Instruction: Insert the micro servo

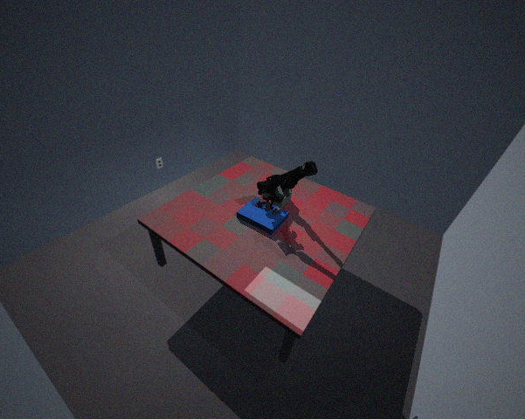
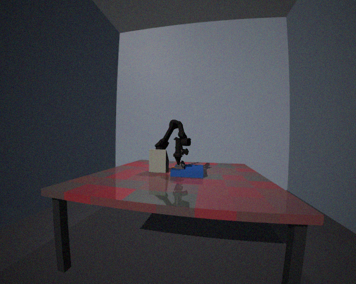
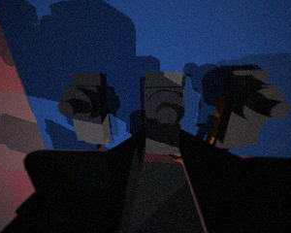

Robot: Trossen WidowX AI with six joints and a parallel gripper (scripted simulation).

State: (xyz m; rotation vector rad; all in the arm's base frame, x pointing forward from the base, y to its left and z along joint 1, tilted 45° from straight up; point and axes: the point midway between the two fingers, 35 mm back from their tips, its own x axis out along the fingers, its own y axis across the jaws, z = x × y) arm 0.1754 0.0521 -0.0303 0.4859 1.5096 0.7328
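The servo (image 3: 163, 109) is seen as a small grey block with a round boss on its near face. It is clamped between the 2 dark fingers of the gripper (image 3: 161, 141), low over the blue deck (image 3: 223, 34). 2 similar grey servos (image 3: 89, 109) (image 3: 244, 114) are seated in the deck, 1 on each side.
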